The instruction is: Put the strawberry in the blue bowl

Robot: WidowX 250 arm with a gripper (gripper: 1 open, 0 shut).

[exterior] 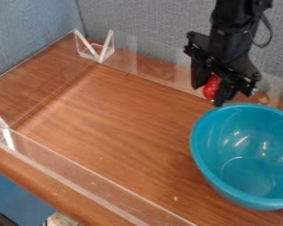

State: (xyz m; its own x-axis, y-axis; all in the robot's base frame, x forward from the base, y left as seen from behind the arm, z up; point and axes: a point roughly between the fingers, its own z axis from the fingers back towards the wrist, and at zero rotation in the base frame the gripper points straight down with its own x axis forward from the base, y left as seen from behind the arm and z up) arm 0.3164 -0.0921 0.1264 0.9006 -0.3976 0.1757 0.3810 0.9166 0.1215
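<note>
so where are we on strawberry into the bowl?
Pick looks done: the strawberry is pinched in the gripper, off the wooden table. In hand: carrying it, just beyond the blue bowl's far rim. Left: move over the bowl, release; its inside is empty.

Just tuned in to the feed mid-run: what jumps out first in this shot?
The big teal-blue bowl at lower right, empty inside, dominates the wooden table. Just above its far rim, the black gripper hangs in the air, closed on a small red strawberry. Clear plastic barriers edge the table.
</note>
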